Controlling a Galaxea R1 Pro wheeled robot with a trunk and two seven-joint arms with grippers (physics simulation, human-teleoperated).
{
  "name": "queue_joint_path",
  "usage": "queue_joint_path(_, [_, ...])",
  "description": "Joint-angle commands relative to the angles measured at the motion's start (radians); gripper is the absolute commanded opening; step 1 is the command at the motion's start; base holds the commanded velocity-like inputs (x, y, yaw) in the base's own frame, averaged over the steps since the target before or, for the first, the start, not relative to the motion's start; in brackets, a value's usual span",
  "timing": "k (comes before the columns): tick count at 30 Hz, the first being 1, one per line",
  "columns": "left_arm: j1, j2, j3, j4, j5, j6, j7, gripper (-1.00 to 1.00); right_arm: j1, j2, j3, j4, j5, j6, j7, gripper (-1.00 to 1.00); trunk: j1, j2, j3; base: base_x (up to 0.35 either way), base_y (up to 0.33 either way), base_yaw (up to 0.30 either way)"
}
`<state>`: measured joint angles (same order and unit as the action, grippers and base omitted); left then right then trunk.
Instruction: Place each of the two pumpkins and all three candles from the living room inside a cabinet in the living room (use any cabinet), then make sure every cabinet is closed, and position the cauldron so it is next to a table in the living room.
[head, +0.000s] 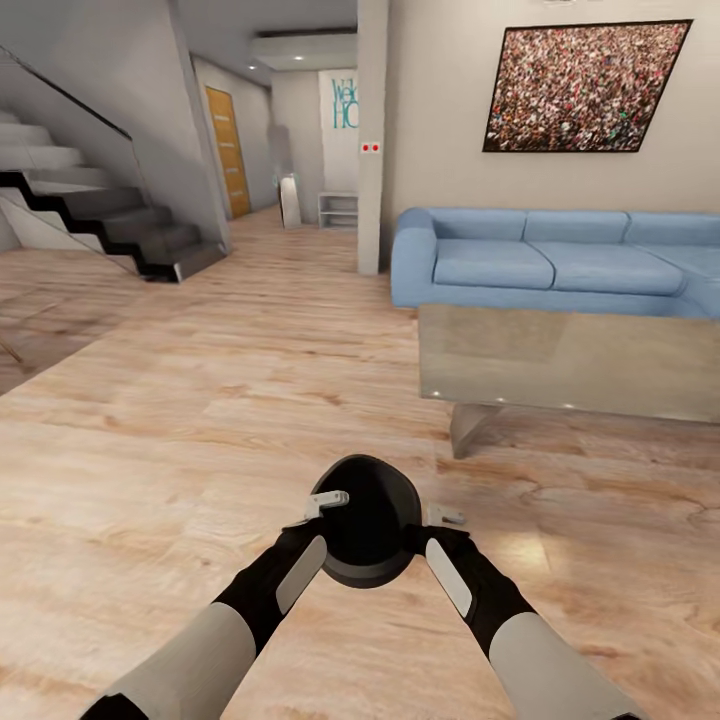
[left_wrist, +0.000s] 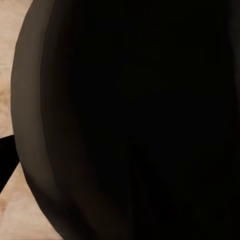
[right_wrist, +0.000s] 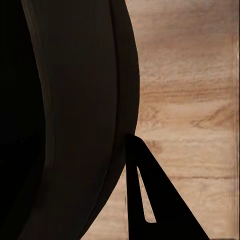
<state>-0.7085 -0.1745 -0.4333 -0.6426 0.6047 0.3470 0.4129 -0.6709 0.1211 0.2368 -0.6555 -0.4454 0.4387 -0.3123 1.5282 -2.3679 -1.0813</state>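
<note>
Cauldron (head: 365, 520) held between both arms – glass table (head: 570, 362) edge near, right-forward.

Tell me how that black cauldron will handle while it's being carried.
The cauldron looks rigid, so it likely won't flex. It is wide and round between the left hand and right hand, so it may slip or rotate if the squeeze eases. Probably heavy for one hand.

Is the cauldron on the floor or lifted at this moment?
Cannot tell for sure. The cauldron sits between the left gripper and right gripper, mouth tipped toward the camera; its underside is hidden.
</note>
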Motion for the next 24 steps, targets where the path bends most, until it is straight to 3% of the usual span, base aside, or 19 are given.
queue_joint_path(1, [-0.001,0.0,-0.004,-0.002,0.015,0.0,0.006,-1.0,-0.001,0.0,0.006,-0.009,-0.035,-0.005,-0.005,-1.0,0.0,-0.001,-0.001,0.0,0.0,-0.276])
queue_joint_path(7, [0.0,0.0,-0.004,-0.002,0.015,0.0,0.006,-1.0,-0.001,0.0,0.007,-0.01,-0.035,-0.006,-0.005,-1.0,0.0,-0.001,-0.001,0.064,0.0,-0.113])
queue_joint_path(24, [-0.001,0.0,-0.004,-0.002,0.015,0.0,0.006,-1.0,-0.001,0.0,0.006,-0.01,-0.035,-0.006,-0.005,-1.0,0.0,-0.001,-0.001,0.291,0.0,-0.001])
